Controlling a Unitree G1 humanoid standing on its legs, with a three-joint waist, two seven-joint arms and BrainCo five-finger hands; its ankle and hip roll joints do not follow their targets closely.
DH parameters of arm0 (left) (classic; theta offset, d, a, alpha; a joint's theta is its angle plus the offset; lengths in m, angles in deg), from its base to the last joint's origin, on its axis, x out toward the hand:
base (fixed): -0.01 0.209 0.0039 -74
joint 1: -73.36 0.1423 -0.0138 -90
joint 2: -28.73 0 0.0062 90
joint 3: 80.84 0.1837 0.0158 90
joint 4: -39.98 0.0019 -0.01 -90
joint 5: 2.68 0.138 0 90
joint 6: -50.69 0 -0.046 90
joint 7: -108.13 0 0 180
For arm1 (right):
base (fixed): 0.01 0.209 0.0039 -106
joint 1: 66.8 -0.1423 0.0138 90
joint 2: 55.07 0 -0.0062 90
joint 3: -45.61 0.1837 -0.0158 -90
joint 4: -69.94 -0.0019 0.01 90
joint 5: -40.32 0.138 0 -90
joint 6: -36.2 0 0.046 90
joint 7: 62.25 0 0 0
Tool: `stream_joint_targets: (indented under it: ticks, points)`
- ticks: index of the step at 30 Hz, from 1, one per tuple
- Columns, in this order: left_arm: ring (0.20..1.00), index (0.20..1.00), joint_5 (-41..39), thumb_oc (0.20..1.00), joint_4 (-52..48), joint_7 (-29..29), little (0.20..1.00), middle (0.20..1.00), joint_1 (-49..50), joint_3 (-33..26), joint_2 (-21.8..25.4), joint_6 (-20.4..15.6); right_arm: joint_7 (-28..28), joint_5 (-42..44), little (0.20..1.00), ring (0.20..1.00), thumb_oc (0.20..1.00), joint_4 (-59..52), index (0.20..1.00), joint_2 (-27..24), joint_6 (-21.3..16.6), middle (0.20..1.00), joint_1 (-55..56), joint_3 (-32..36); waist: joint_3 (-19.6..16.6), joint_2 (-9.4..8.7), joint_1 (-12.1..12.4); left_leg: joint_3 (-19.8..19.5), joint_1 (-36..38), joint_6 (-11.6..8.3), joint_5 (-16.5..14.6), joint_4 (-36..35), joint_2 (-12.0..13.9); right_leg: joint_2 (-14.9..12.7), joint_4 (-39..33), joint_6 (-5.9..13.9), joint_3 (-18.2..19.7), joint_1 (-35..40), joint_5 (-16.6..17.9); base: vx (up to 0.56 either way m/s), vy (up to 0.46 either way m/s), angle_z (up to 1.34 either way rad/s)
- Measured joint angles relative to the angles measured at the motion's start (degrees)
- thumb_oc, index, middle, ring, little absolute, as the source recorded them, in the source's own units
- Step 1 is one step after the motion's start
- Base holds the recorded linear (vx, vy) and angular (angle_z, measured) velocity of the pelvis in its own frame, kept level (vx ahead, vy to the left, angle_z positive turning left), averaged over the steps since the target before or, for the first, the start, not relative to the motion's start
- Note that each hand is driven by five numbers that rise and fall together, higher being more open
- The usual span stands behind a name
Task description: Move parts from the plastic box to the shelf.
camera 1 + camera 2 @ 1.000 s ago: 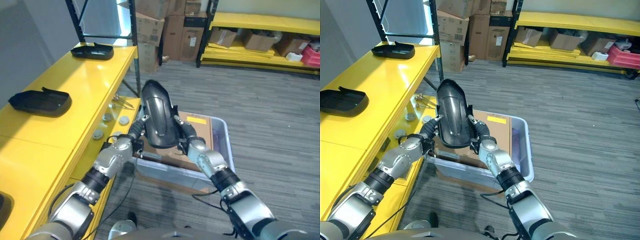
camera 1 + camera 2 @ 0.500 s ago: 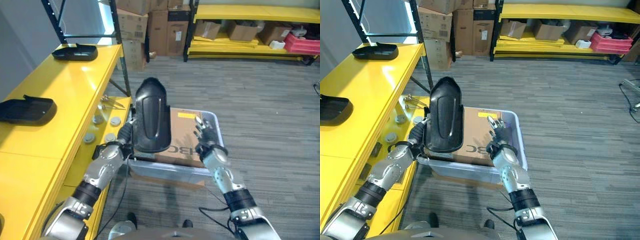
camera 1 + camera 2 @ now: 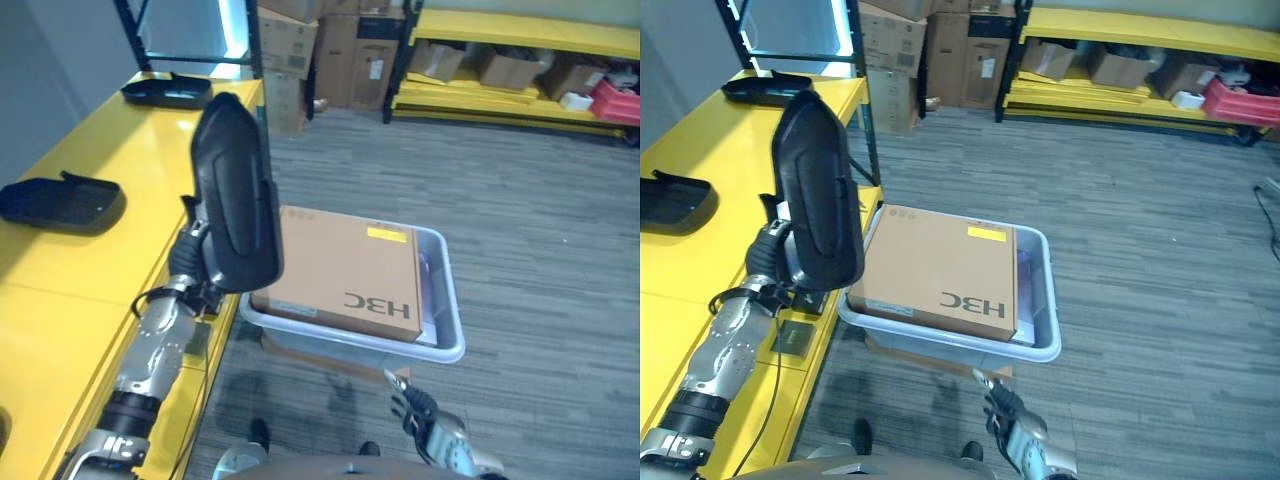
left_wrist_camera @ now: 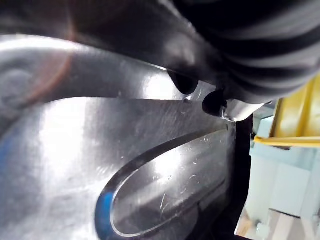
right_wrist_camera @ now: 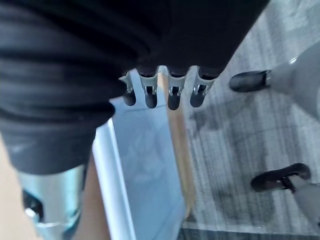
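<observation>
A long glossy black part stands upright over the front edge of the yellow shelf, held from behind low down by my left hand. Its shiny surface shows very close in the left wrist view. The pale plastic box sits on the floor to the right, with a flat cardboard carton lying in it. My right hand hangs low in front of the box, fingers relaxed and holding nothing.
Two more black parts lie on the shelf top further back. A black rack post rises at the shelf's far end. Cardboard boxes and another yellow rack line the back wall.
My right hand let go of the black part and dropped down near the box's front. My left hand alone carried the part left and up, to the shelf edge. The camera shifted too.
</observation>
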Motion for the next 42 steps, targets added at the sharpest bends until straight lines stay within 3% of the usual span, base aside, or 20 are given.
stream_joint_targets:
  ticks: [5,8,9,11,13,14,15,18,19,20,21,22,23,24,28,33,35,39,40,42]
  points:
    - [0.2,0.2,-0.9,0.2,-11.5,0.7,0.2,0.2,4.8,-5.9,1.3,-1.6,3.8,-5.8,1.0,1.0,1.0,6.3,1.0,-4.8,-1.7,1.0,0.0,-3.1,0.5,3.75,5.0,-6.8,-2.9,-2.93,2.2,0.4,3.3,5.1,-0.5,-1.01,-0.8,1.2,-1.8,-0.11,-0.215,0.6]
    - [0.2,0.2,-0.7,0.2,-14.0,-0.3,0.2,0.2,6.5,-7.2,1.3,-2.3,4.3,-7.3,1.0,1.0,1.0,6.6,1.0,-6.8,-1.9,1.0,-0.7,-4.3,0.8,5.55,6.7,-8.3,-4.9,-3.16,1.7,1.8,4.9,7.1,1.9,-2.84,-1.9,0.3,-2.9,-0.07,-0.194,0.46]
    - [0.2,0.2,-0.3,0.2,-14.9,-1.4,0.2,0.2,7.5,-7.7,1.3,-2.3,4.3,-8.7,1.0,1.0,1.0,6.7,1.0,-7.1,-2.0,1.0,-0.6,-4.8,1.0,5.81,7.4,-8.3,-6.6,-3.42,-0.9,2.5,5.6,7.9,3.2,-3.79,-3.4,0.1,-4.0,-0.05,-0.166,0.88]
    - [0.2,0.2,0.7,0.2,-14.9,-1.7,0.2,0.2,7.2,-8.5,1.4,-2.3,4.3,-10.2,1.0,1.0,1.0,7.2,1.0,-6.6,-1.9,1.0,-0.1,-4.8,1.6,4.16,6.8,-4.9,-8.5,-3.02,-7.8,2.5,5.8,7.2,3.0,-5.66,-6.4,0.4,-4.7,-0.03,-0.091,1.4]
    - [0.2,0.2,1.5,0.2,-14.6,-2.1,0.2,0.2,7.4,-9.7,1.4,-2.2,4.3,-10.4,1.0,1.0,1.0,8.8,1.0,-6.6,-2.1,1.0,0.3,-4.6,2.7,3.03,6.7,4.3,-8.5,-1.49,-8.1,3.6,6.6,5.7,1.9,-6.68,-11.3,1.9,-4.7,0.01,-0.036,1.38]
    - [0.2,0.2,2.1,0.2,-14.4,-3.3,0.2,0.2,7.8,-9.7,1.3,-2.3,4.3,-11.9,1.0,1.0,1.0,10.5,1.0,-7.0,-2.3,1.0,1.6,-4.6,2.7,3.97,7.0,10.2,-7.3,-0.42,-10.3,4.5,7.1,5.7,2.8,-5.98,-14.4,3.4,-5.8,-0.03,0.025,1.39]
    - [0.2,0.2,2.7,0.2,-14.1,-4.1,0.2,0.2,7.6,-9.7,1.1,-2.3,4.3,-13.0,1.0,1.0,1.0,11.0,1.0,-6.6,-2.8,1.0,2.0,-4.9,3.0,4.4,6.9,11.4,-7.4,0.24,-11.0,4.7,7.2,5.8,3.6,-5.3,-16.7,4.6,-6.4,-0.09,0.054,1.42]
    - [0.2,0.2,4.4,0.2,-14.1,-7.3,0.2,0.2,7.7,-9.9,0.9,-2.4,4.5,-16.7,1.0,1.0,1.0,11.0,1.0,-5.9,-3.0,1.0,2.3,-5.9,3.1,3.76,6.4,13.1,-7.8,-2.0,-14.0,5.3,6.0,3.6,5.8,-5.96,-17.8,3.9,-8.8,-0.06,0.066,0.92]
    - [0.2,0.2,5.0,0.2,-13.7,-8.6,0.2,0.2,7.8,-10.3,0.8,-2.4,4.5,-17.8,1.0,1.0,1.0,11.4,1.0,-5.6,-3.1,1.0,2.1,-7.3,3.5,2.5,6.8,14.7,-8.5,-0.54,-11.6,7.1,5.5,1.6,5.8,-6.46,-19.4,4.2,-8.3,-0.01,0.129,0.8]
    - [0.2,0.2,5.9,0.2,-12.7,-10.7,0.2,0.2,7.9,-11.7,0.8,-2.4,4.5,-19.3,1.0,1.0,1.0,11.9,1.0,-4.8,-3.7,1.0,1.4,-8.3,2.9,2.06,7.3,16.9,-8.2,-0.11,-8.4,10.8,3.5,-0.6,6.2,-4.37,-21.2,5.3,-8.0,0.0,0.155,0.8]
    - [0.2,0.2,6.1,0.2,-12.5,-11.3,0.2,0.2,7.9,-11.7,0.5,-2.3,4.4,-19.4,1.0,1.0,1.0,12.5,1.0,-4.7,-4.2,1.0,1.3,-8.9,2.6,2.62,6.8,18.4,-7.0,1.57,-7.0,11.5,3.2,-0.4,6.9,-2.63,-22.7,6.4,-7.7,0.04,0.177,1.02]
    - [0.2,0.2,6.6,0.2,-12.8,-11.4,0.2,0.2,8.1,-11.3,-0.1,-2.3,4.3,-19.5,1.0,1.0,1.0,12.9,1.0,-4.7,-4.2,1.0,2.3,-9.8,1.3,4.34,6.8,18.6,-5.9,3.27,-1.3,10.6,2.9,0.2,8.0,-1.36,-24.6,7.4,-8.5,0.07,0.15,1.1]
    - [0.2,0.2,7.3,0.2,-13.0,-11.3,0.2,0.2,8.3,-11.5,-0.2,-2.5,4.3,-20.2,1.0,1.0,1.0,15.0,1.0,-4.9,-4.2,1.0,1.9,-9.4,0.2,5.58,6.9,18.1,-4.6,5.95,-0.3,7.7,1.7,0.3,9.3,-0.3,-25.9,8.1,-9.9,0.11,0.233,1.55]
    - [0.2,0.2,8.2,0.2,-13.1,-11.6,0.2,0.2,8.0,-11.7,0.2,-2.4,3.7,-21.0,1.0,1.0,1.0,14.8,1.0,-4.0,-4.0,1.0,1.3,-9.9,0.1,4.22,7.6,15.6,-4.9,6.11,1.6,5.9,-1.0,0.7,8.6,-0.13,-23.2,8.0,-12.0,0.11,0.218,1.63]
    - [0.2,0.2,8.1,0.2,-12.6,-12.8,0.2,0.2,13.3,-16.6,0.8,-1.2,3.4,-21.4,1.0,1.0,1.0,14.1,1.0,-4.2,-3.6,1.0,-3.6,-9.8,-0.2,3.97,11.1,12.8,-3.5,6.27,0.5,1.1,-4.7,0.3,9.2,0.1,-19.3,8.1,-14.5,0.12,0.214,0.78]
    - [0.2,0.2,8.1,0.2,-12.5,-11.5,0.2,0.2,16.7,-23.1,0.8,-1.1,2.1,-21.3,1.0,1.0,1.0,13.2,1.0,-3.4,-1.8,1.0,-8.2,-9.7,-0.2,2.94,15.3,9.4,-2.0,7.59,-0.6,1.1,-9.1,-2.8,11.6,1.38,-18.9,10.2,-15.2,0.11,0.237,0.41]
    - [0.2,0.2,8.1,0.2,-12.4,-9.9,0.2,0.2,17.0,-23.7,1.0,-1.3,1.8,-21.2,1.0,1.0,1.0,12.3,1.0,-2.1,-1.3,1.0,-8.3,-9.4,0.1,2.67,14.8,8.3,-1.3,8.95,-1.3,1.5,-9.8,-4.3,16.6,1.71,-18.2,9.4,-15.4,0.09,0.341,0.32]
    - [0.2,0.2,8.1,0.2,-9.4,-7.2,0.2,0.2,14.4,-20.7,2.4,-2.1,1.7,-21.2,1.0,1.0,1.0,11.3,1.0,-1.9,-1.2,1.0,-5.4,-8.2,2.7,2.05,10.9,6.2,-0.5,11.8,-4.1,4.8,-10.9,-12.2,47.3,2.33,-9.5,-2.0,-10.4,0.04,0.255,0.37]
    - [0.2,0.2,8.0,0.2,-9.1,-7.9,0.2,0.2,13.7,-18.5,4.2,-2.3,1.9,-21.2,1.0,1.0,1.0,12.7,1.0,-1.9,-1.3,1.0,-4.9,-8.3,4.2,1.69,8.9,4.9,-0.6,12.05,-4.5,4.5,-11.1,-10.9,53.5,4.7,-4.2,-8.7,-13.2,-0.04,0.034,0.53]
    - [0.2,0.2,7.9,0.2,-8.8,-8.1,0.2,0.2,12.9,-16.4,7.0,-2.2,1.9,-21.3,1.0,1.0,1.0,11.9,1.0,-2.4,-2.8,1.0,-4.7,-7.6,5.7,1.66,7.1,3.1,-1.6,10.72,-3.6,4.4,-10.8,-6.7,51.4,3.63,-1.9,-15.2,-15.9,0.04,-0.056,0.3]
